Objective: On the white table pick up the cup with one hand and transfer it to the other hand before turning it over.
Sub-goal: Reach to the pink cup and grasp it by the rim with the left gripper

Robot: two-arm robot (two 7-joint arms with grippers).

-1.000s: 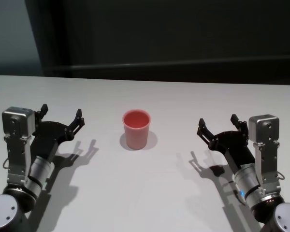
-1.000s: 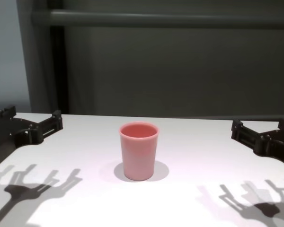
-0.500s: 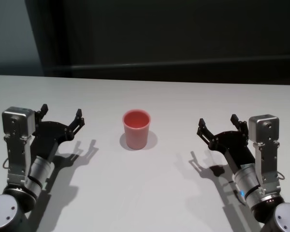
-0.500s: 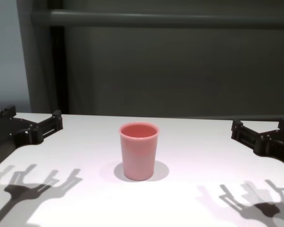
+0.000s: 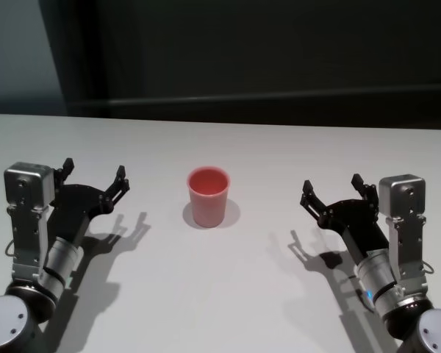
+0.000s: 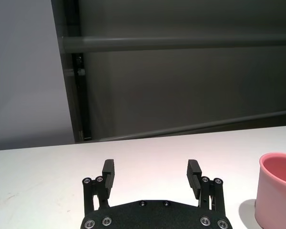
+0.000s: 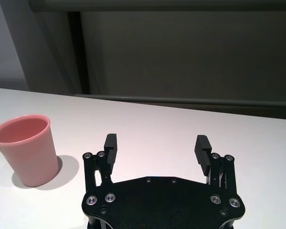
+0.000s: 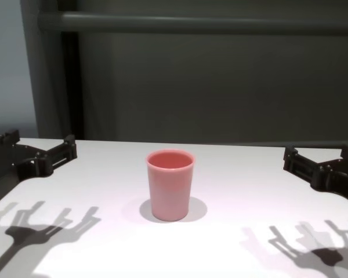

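The pink cup (image 5: 207,195) stands upright, mouth up, in the middle of the white table (image 5: 228,294); it also shows in the chest view (image 8: 170,184), the left wrist view (image 6: 276,191) and the right wrist view (image 7: 27,148). My left gripper (image 5: 93,176) is open and empty, held above the table to the cup's left; it shows in its wrist view (image 6: 152,174) and the chest view (image 8: 37,147). My right gripper (image 5: 333,190) is open and empty to the cup's right, also in its wrist view (image 7: 156,149) and the chest view (image 8: 319,156). Neither touches the cup.
A dark wall with a horizontal rail (image 8: 197,23) stands behind the table's far edge (image 5: 228,121). Nothing else lies on the table.
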